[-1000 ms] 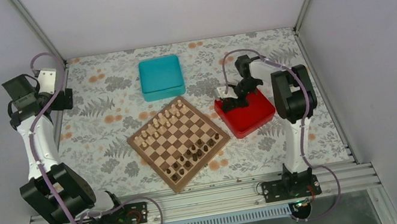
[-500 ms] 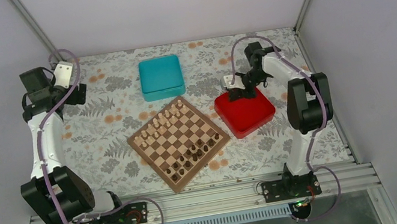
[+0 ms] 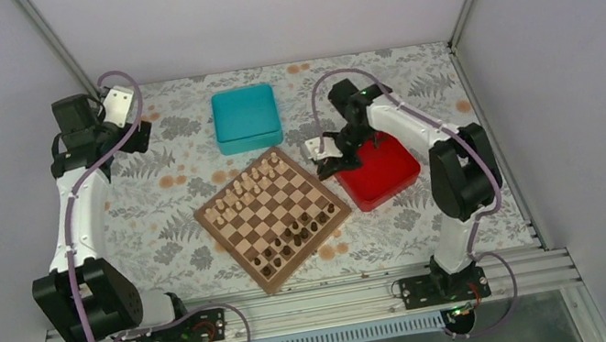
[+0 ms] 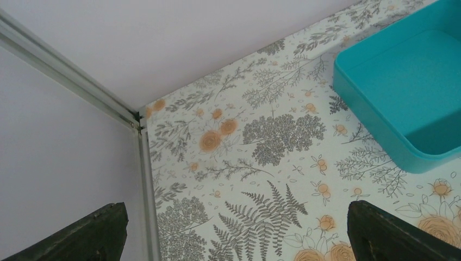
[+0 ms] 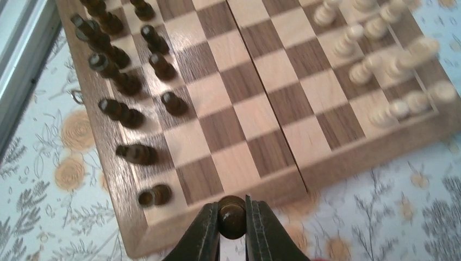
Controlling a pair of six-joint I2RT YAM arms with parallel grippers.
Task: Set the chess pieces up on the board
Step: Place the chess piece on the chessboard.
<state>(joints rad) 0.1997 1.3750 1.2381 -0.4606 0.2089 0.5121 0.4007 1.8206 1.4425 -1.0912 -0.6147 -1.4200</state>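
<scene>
From above, the board (image 3: 272, 216) lies slanted in the middle of the flowery table (image 3: 167, 212). The dark chess pieces (image 3: 296, 233) stand in rows on its near right side. The pale pieces (image 3: 246, 185) stand in rows on its far left side. A teal box (image 3: 246, 117) sits behind the board, and a red tray (image 3: 384, 174) sits just to its right. The right gripper (image 3: 327, 167) hangs between the board's right corner and the red tray. The left gripper (image 3: 138, 138) is up by the back left corner, well apart from the board. In the left wrist view, its two dark fingers (image 4: 92, 234) are spread wide with nothing between them. Only the table is below, and the teal box is off to the right. In the right wrist view, the fingers (image 5: 204, 239) squeeze one small dark piece (image 5: 232, 216) by its round top. It hangs over the brown edge of the board, near the end of the dark rows.
</scene>
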